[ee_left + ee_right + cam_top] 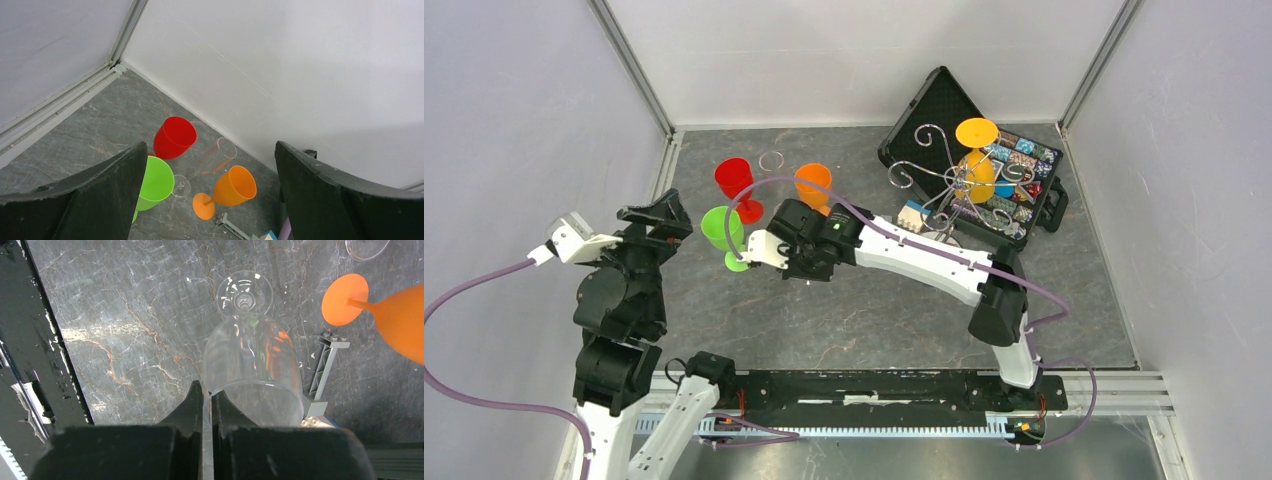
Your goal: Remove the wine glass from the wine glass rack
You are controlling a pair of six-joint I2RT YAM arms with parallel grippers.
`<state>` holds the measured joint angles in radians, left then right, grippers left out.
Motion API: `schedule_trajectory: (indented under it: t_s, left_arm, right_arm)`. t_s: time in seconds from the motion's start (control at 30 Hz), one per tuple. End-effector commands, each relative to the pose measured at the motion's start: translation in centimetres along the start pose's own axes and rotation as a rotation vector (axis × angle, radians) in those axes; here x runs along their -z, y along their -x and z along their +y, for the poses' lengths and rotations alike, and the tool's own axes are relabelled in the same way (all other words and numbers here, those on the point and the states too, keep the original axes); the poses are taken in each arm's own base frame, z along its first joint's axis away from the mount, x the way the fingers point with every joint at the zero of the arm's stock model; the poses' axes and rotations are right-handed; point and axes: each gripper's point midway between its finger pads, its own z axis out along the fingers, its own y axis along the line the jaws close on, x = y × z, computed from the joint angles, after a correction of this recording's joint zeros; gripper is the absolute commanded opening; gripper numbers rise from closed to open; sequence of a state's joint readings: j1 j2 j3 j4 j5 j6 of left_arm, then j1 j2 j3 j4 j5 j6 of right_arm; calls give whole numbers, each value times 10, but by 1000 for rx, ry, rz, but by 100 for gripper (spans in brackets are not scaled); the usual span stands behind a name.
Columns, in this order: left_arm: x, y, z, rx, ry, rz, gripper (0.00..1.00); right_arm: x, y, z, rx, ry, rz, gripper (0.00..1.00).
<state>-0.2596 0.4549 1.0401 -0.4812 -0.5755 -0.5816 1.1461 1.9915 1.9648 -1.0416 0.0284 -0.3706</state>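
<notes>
The wine glass rack (934, 178), a silver wire stand with scroll arms, rises at the back right in front of a black case. A yellow wine glass (978, 172) hangs upside down from it. My right gripper (764, 250) is far from the rack, at centre left. In the right wrist view this right gripper (207, 399) is shut on the rim of a clear wine glass (250, 360), whose foot (245, 292) points down at the table. At the far left my left gripper (652, 215) is open and holds nothing; its fingers (102, 195) frame the standing glasses.
Red (734, 180), green (722, 230) and orange (814, 183) glasses and a clear flute (216, 157) stand at the back left, near the right gripper. The black case (944, 105) lies open with small coloured items. A small grey part (325, 362) lies by the orange glass's foot (345, 292).
</notes>
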Motion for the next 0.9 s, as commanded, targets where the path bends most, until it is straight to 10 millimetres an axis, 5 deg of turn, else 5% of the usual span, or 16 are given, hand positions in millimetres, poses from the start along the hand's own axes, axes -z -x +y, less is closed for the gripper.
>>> schedule_trajectory:
  t_s: [0.0,0.4,0.87]
  left_arm:
    - [-3,7,0,-20,9,-37,100]
    - [-9,-1,-4,-24,0,-12,100]
    - [-13,-10,-5,-26,-2,10,100]
  right_arm:
    - [7,22,-10,39,-6,-64,1]
    - [-10,34,-31,57,-30,-81,8]
    - [-12,52,-58,50,-125,-149,34]
